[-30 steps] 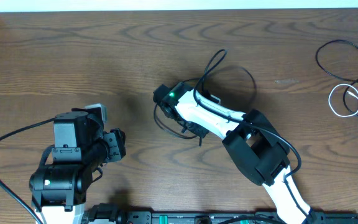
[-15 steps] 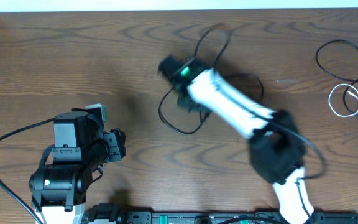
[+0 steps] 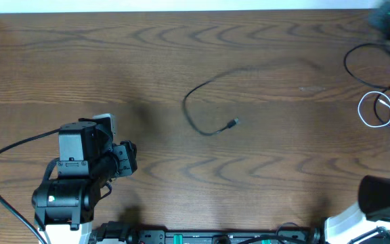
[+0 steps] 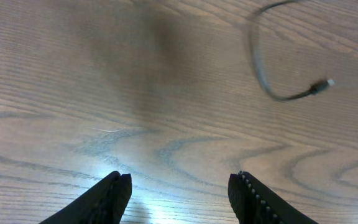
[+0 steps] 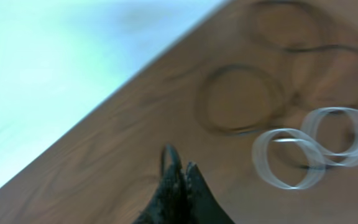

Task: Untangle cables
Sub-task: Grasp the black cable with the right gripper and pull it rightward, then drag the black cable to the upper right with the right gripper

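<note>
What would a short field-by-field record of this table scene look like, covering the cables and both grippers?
Surface: brown wooden table
Middle cable: thin black cable, curved, plug end lying free on the wood
Right-edge cables: coiled black cable and coiled white cable, side by side
Left gripper: open, empty, over bare wood
Right gripper: shut, far right corner, pinching a thin black strand, seemingly the middle cable's other end; view blurred

Right end effector (image 5: 180,182) pinched closed (all quite blurred) over the table (image 5: 104,143); black cable (image 5: 237,132) loops beside white cable (image 5: 291,185) loops.
</note>
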Tool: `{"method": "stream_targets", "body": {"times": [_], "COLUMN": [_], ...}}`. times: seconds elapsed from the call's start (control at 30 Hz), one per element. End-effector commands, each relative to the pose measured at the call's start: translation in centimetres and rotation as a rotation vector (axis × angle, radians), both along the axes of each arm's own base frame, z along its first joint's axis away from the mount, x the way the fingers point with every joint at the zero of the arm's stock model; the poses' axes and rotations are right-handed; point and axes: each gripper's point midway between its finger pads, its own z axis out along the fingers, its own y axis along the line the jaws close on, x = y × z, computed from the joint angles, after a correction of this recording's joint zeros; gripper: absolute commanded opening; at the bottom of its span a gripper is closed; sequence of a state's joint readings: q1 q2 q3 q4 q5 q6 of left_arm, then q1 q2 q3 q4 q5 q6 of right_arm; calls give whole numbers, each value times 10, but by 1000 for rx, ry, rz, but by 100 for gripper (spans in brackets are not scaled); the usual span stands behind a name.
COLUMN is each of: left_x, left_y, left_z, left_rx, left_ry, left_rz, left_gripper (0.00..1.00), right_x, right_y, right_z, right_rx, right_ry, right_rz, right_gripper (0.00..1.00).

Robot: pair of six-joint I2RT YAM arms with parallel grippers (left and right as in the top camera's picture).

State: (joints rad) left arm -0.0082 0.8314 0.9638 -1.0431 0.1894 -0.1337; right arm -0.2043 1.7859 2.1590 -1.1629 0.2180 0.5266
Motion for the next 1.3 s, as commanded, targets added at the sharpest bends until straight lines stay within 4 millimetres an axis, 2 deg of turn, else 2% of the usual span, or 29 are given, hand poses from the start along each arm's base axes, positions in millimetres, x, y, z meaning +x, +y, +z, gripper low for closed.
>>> {"method": "stream_targets", "body": {"times": [0.0,0.07,0.17,0.23,0.3,0.33,0.37,0.5,0.57,0.63,0.8,0.9,1.0,1.1,1.17,1.2,1.23,1.27], "left_x": [0,0,0,0,0,0,0,0,0,-1,-1,-1,-1,-1,-1,-1,-1,-1], "left_y": [-1,-1,-1,-1,-1,-1,-1,-1,-2,-6,-10,-10,-10,-10,-10,-10,-10,-10], "left_z": [2,2,2,2,2,2,2,2,2,3,4,4,4,4,4,4,4,4], "left_rx": [-5,-5,-5,-5,-5,-5,-5,-6,-13,-31,-51,-50,-28,-14,-11,-11,-11,-11], "left_ry": [-5,-5,-5,-5,-5,-5,-5,-5,-5,-5,-5,-6,-14,-19,-20,-20,-20,-20], "left_rz": [-6,-6,-6,-6,-6,-6,-6,-6,-11,-23,-36,-38,-74,-94,-99,-99,-99,-99], "left_gripper": [56,56,56,56,56,56,56,56,56,56,57,63,65,64,64,64,65,64], "right_x": [-18,-32,-49,-52,-47,-43,-39,-30,-36,-43,-51,-54,-56,-57,-49,-42,-34,-26], "right_y": [-44,-71,-99,-104,-95,-89,-80,-20,11,36,82,108,145,174,184,185,185,185], "right_z": [-13,-22,-31,-34,-34,-34,-34,-38,-48,-58,-86,-107,-140,-166,-182,-190,-196,-201], "right_rx": [51,78,98,127,179,202,229,299,297,275,133,66,33,3,-52,-98,-148,-194], "right_ry": [45,71,100,96,71,61,52,87,169,253,425,499,544,546,539,532,523,509], "right_rz": [4,-43,-114,-117,-72,-47,-13,256,368,452,686,857,1071,1229,1256,1254,1247,1236], "right_gripper": [1,1,1,1,1,4,13,66,80,82,84,77,76,76,71,63,64,85]}}
